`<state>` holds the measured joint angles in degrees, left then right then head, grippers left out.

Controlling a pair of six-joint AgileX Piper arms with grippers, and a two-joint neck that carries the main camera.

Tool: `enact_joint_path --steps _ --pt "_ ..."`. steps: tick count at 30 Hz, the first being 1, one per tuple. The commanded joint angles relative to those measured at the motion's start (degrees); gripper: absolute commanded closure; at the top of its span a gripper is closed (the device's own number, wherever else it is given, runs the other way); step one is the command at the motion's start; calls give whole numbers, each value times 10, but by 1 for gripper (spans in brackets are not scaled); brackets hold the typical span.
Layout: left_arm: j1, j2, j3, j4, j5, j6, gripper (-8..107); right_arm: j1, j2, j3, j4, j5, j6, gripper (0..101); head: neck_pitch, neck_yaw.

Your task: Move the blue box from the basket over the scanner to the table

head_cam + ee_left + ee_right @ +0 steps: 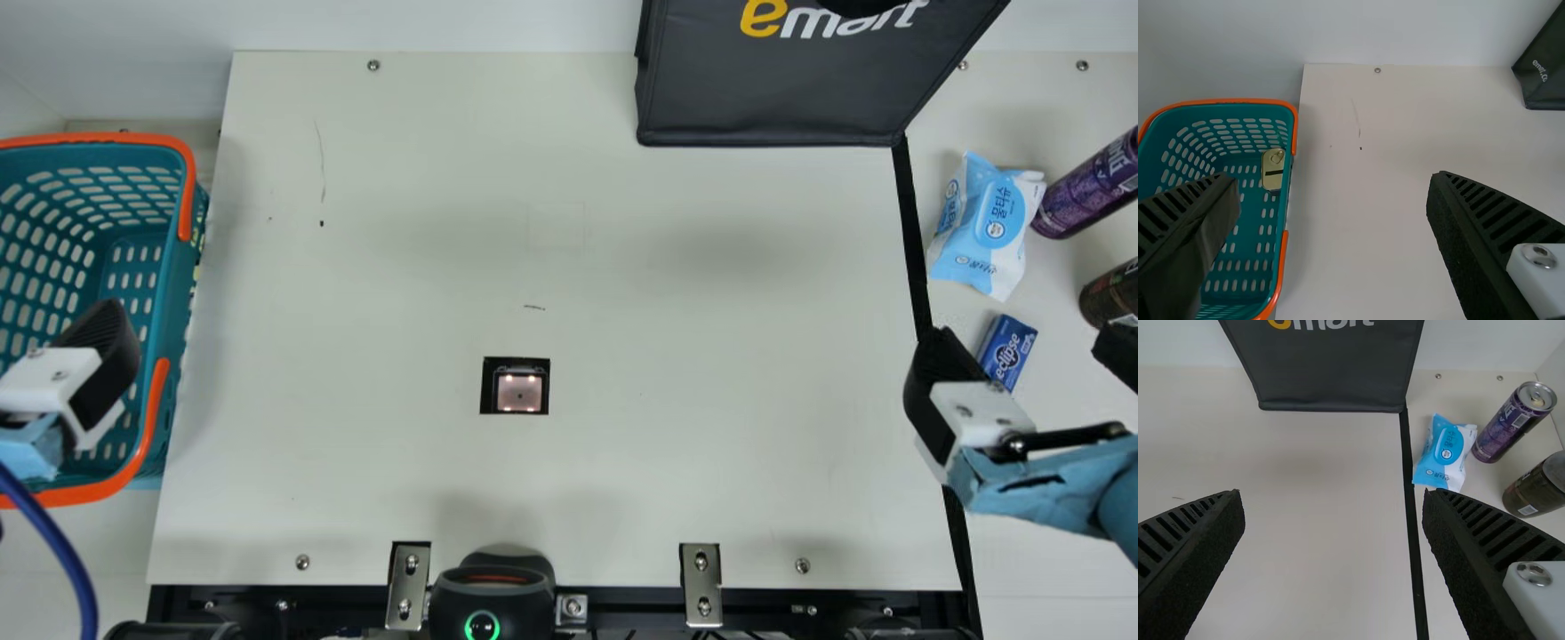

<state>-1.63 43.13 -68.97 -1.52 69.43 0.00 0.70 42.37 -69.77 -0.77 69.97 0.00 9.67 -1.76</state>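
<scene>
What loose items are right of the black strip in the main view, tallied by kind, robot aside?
Cylindrical containers: 2 (purple can, dark container)
Soft packets: 1 (light-blue and white packet)
Small boxes: 1 (blue box)
Total: 4

The basket (169, 293) was perforated teal plastic with smooth orange plastic handles (116, 139). The tabletop (400, 222) looked smooth and matt, the bag (765, 102) like matt black cloth. The purple can (1507, 425) was glossy metal, the wipes packet (989, 222) crinkled, shiny plastic film, the bracket (408, 587) bare metal. The right gripper (1022, 348) had matt, rough-looking, ribbed black fingers (1198, 533).
</scene>
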Motion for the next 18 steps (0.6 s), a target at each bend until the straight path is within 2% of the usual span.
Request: enact_joint_path --steps 1,18 --pt "0 0 0 0 0 0 9 0 0 0 0 0 0 6 -17 2" --pt "0 0 0 0 0 0 9 0 0 0 -1 1 0 6 -17 2"
